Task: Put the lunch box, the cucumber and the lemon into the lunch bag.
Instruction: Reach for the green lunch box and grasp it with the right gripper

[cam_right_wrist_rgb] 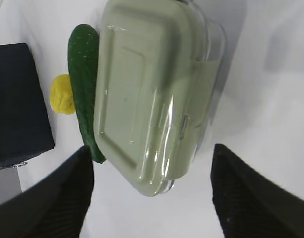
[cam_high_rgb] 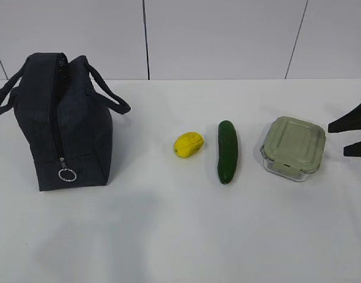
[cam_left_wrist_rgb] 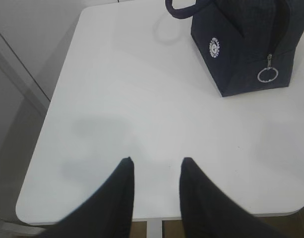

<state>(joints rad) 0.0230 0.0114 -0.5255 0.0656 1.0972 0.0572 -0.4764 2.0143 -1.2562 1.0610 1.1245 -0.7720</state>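
Note:
The dark navy lunch bag (cam_high_rgb: 62, 124) stands at the table's left, its silver ring pull (cam_high_rgb: 67, 174) hanging low on the near end. To its right lie the yellow lemon (cam_high_rgb: 188, 144), the dark green cucumber (cam_high_rgb: 227, 151) and the lunch box (cam_high_rgb: 294, 147) with its sage-green lid. My right gripper (cam_high_rgb: 351, 137) is open at the right edge, just short of the lunch box (cam_right_wrist_rgb: 152, 94), its fingers wider than the box's near corner. My left gripper (cam_left_wrist_rgb: 155, 162) hangs partly open and empty over bare table, with the bag (cam_left_wrist_rgb: 241, 44) ahead to its right.
The white table (cam_left_wrist_rgb: 117, 99) ends at a rounded corner and left edge close to my left gripper. A pale panelled wall (cam_high_rgb: 227, 35) runs behind the table. In the right wrist view the cucumber (cam_right_wrist_rgb: 85, 79) lies against the box's far side, the lemon (cam_right_wrist_rgb: 62, 96) beyond it.

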